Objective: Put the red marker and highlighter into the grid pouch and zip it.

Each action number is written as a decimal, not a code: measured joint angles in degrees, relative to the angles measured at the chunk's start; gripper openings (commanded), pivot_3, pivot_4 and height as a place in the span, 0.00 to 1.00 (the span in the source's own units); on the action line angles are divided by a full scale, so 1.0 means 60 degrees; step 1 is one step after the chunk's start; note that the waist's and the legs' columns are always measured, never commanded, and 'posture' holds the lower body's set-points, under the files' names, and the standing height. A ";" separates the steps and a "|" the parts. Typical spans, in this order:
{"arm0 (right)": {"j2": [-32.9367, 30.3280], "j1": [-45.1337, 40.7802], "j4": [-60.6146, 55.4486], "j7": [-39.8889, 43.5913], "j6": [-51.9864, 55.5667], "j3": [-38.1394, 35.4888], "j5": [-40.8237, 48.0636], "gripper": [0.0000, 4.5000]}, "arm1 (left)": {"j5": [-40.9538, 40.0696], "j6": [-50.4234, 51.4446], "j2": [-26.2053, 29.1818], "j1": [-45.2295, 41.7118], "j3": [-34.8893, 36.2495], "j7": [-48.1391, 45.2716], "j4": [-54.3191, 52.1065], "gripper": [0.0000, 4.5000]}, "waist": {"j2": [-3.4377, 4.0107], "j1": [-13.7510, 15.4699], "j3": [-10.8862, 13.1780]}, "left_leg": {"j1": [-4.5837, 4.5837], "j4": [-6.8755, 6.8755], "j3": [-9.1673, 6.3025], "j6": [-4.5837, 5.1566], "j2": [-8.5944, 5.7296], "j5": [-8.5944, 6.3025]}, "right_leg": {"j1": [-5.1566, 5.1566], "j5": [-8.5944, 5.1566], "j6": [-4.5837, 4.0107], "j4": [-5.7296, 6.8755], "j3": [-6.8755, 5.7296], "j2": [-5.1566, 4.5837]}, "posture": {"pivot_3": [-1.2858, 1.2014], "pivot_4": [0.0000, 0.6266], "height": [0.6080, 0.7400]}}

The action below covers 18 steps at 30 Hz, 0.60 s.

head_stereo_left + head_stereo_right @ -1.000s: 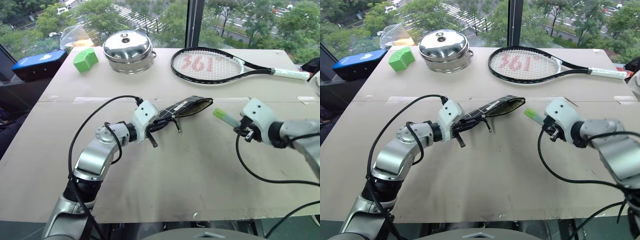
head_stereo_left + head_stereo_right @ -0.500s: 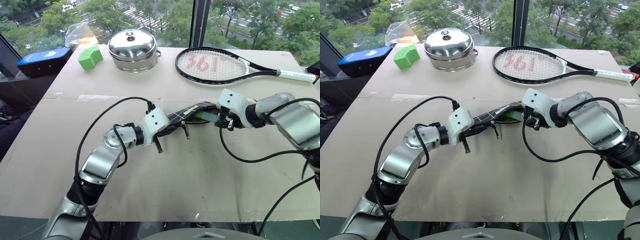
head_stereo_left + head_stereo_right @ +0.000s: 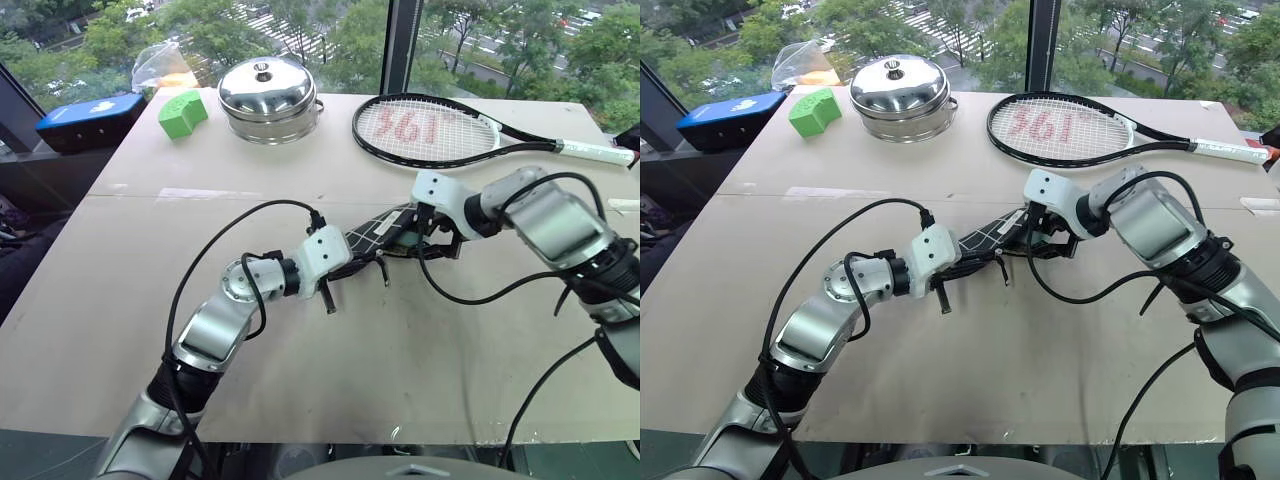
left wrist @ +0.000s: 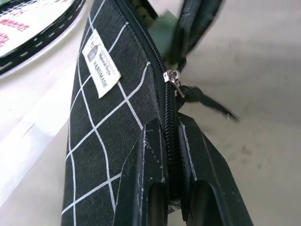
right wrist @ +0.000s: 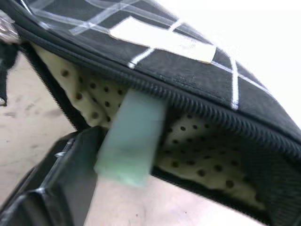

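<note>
Releasing: right claw [image 3: 1045,236] has opened, pale-green stubby highlighter [image 5: 129,139] half inside black grid-lined fabric pouch [image 4: 101,127]; left claw [image 4: 170,186] clenched on pouch; zipping pending.

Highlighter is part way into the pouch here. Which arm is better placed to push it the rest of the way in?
The right. The right gripper is open at the grid pouch's mouth, with the highlighter's end sticking out beside its finger. The left gripper is shut on the pouch's closed end, holding it up.
</note>
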 measured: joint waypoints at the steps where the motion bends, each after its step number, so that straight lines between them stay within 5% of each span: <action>1: -0.0388 0.0133 -0.0358 0.0169 0.0236 -0.0572 0.0306 0.98 | -0.0381 0.0439 -0.0051 -0.0038 0.0264 -0.0026 0.0004 0.00 | 0.0000 0.0008 0.0000 | 0.0000 0.0000 -0.0009 0.0000 0.0001 0.0000 | 0.0001 0.0000 0.0000 0.0000 -0.0009 -0.0002 | 0.52 0.24 1.00; 7: -0.0782 0.1387 -0.2698 0.0205 0.3023 -0.3928 0.2390 0.98 | -0.1602 0.1832 -0.0062 -0.0403 0.0953 -0.0270 0.0015 0.00 | -0.0007 -0.0058 -0.0006 | 0.0024 -0.0007 -0.0010 -0.0002 0.0009 -0.0001 | 0.0012 0.0000 0.0000 0.0010 0.0000 -0.0005 | 0.52 0.24 1.00; 11: 0.1482 0.3006 -0.4862 -0.1125 0.5685 -0.5493 0.3525 0.98 | -0.2167 0.2494 -0.0123 -0.0833 0.1103 -0.0290 0.0016 0.00 | -0.0017 -0.0031 -0.0014 | 0.0031 -0.0013 -0.0019 -0.0002 0.0016 -0.0001 | 0.0015 0.0000 -0.0001 0.0024 -0.0002 -0.0002 | 0.52 0.24 1.00; 18: 0.4356 0.4111 -0.5490 -0.4031 0.6106 -0.5482 0.3816 0.98 | -0.2418 0.2706 0.0197 -0.0995 0.0908 -0.0515 -0.0022 0.00 | -0.0007 -0.0042 -0.0008 | 0.0026 -0.0002 0.0001 -0.0006 -0.0002 0.0002 | 0.0006 0.0000 -0.0001 0.0023 0.0027 0.0011 | 0.52 0.24 1.00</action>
